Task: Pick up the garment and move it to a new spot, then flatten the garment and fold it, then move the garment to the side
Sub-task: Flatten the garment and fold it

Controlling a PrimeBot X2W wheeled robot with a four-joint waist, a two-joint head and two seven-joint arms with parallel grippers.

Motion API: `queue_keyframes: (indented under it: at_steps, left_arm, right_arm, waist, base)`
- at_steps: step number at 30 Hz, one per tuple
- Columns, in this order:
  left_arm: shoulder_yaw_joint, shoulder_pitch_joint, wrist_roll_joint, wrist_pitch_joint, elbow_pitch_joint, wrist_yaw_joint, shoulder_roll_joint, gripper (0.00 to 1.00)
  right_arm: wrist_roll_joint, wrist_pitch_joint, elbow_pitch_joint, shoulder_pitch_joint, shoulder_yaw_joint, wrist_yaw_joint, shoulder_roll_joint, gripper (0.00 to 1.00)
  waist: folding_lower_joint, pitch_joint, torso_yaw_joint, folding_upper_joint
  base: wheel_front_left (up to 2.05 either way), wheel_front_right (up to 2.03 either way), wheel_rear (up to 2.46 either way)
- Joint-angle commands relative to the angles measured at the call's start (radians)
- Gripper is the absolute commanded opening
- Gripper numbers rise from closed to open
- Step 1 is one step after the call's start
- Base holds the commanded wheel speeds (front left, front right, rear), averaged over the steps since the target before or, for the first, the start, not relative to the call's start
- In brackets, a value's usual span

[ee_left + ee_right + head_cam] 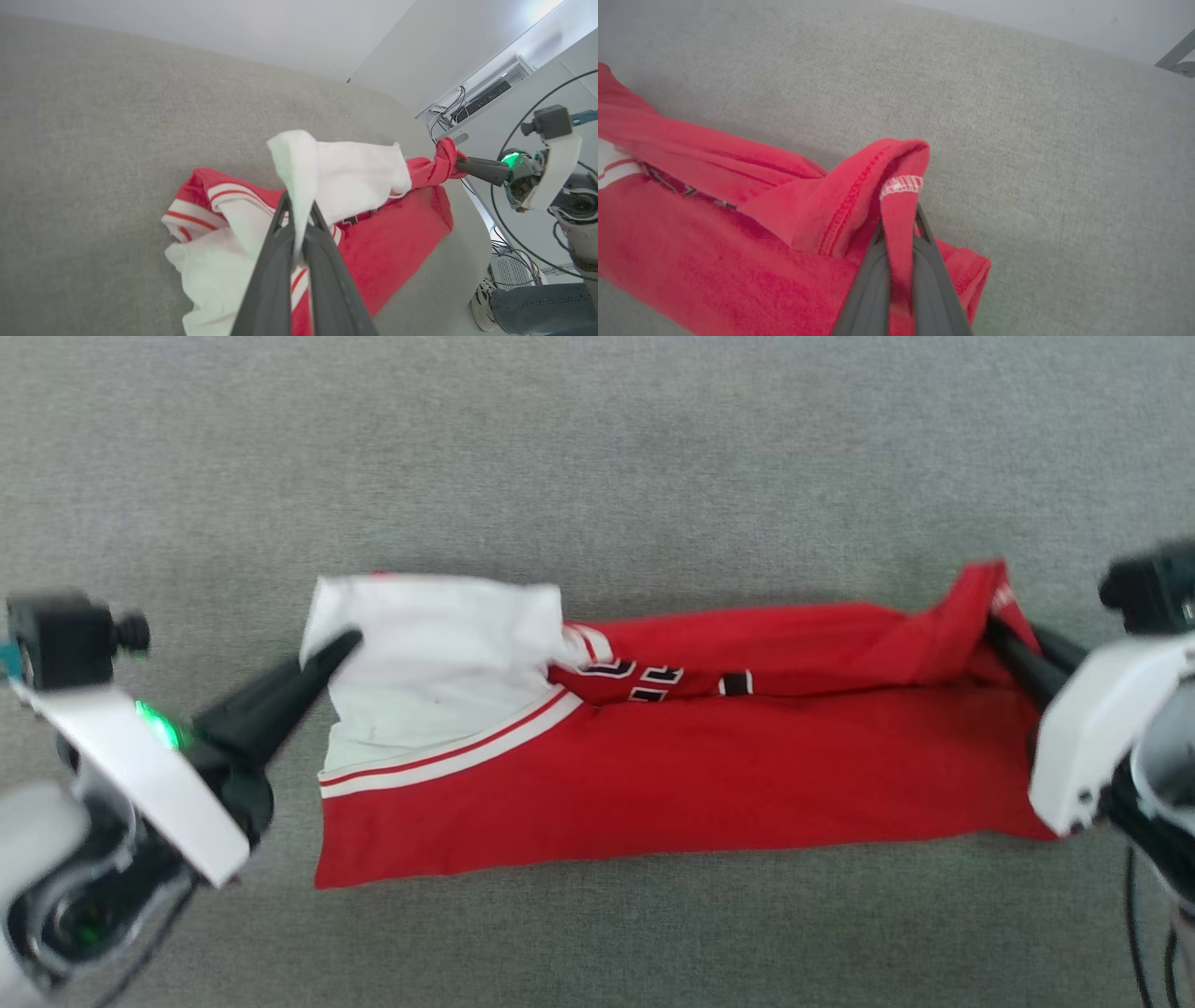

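Head view, setting: the garment lies on a grey surface as a long band, folded lengthwise, spanning most of the width between the two arms.
Left gripper: the left gripper comes in from the lower left with its fingers closed on the outer edge of the white sleeve; in the left wrist view the left gripper has white cloth squeezed between its jaws.
Left end of garment: sleeve on top, striped trim slanting below it, red body nearer the robot.
Middle: black-and-white lettering peeks from a crease along the far side.
Long axis: it runs left to right, from one hand straight to the other, with the cloth between them drawn fairly straight.
Right gripper: the right gripper is clamped on the raised hem corner at the far right end; the right wrist view shows red fabric pinched in the right gripper.
Nearer arm: neither; each holds its own end.
Coming move, as a judgement: both hands probably need to travel together, across the long axis, or the band will skew.
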Motion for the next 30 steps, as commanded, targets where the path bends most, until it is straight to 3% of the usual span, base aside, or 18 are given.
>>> queue_keyframes:
  at_steps: [1, 4, 13, 22, 30]
  left_arm:
    - [0.011, 0.037, -0.015, -0.012, -0.007, 0.002, 0.004, 0.0]
    - [0.039, 0.124, -0.027, -0.024, -0.021, 0.002, 0.005, 0.0]
    - [0.169, 0.353, 0.027, -0.024, 0.023, 0.002, -0.072, 0.0]
    - [0.21, 0.412, 0.063, -0.024, 0.134, 0.002, -0.166, 0.0]
    - [0.182, 0.382, 0.125, -0.024, 0.239, 0.002, -0.223, 0.0]
  right_arm:
    - [-0.005, 0.006, -0.025, 0.038, -0.013, -0.001, 0.008, 0.0]
    - [-0.011, 0.003, -0.078, 0.112, -0.047, -0.001, 0.032, 0.0]
    - [-0.041, -0.033, -0.104, 0.24, -0.072, -0.001, 0.048, 0.0]
    - [-0.045, -0.1, -0.021, 0.204, -0.054, -0.001, 0.082, 0.0]
    - [-0.044, -0.147, 0.089, 0.144, -0.022, -0.001, 0.093, 0.0]
  waist:
    - [0.0, -0.003, 0.004, -0.0001]
    - [0.0, -0.001, 0.001, -0.0001]
    - [0.0, 0.008, -0.006, -0.0001]
    - [0.0, 0.011, -0.022, -0.0001]
    - [0.0, 0.006, -0.041, -0.0001]
  base:
    - [0.0, 0.0, 0.0]
    - [0.0, 0.0, 0.0]
    - [0.0, 0.0, 0.0]
    - [0.0, 0.0, 0.0]
    - [0.0, 0.0, 0.0]
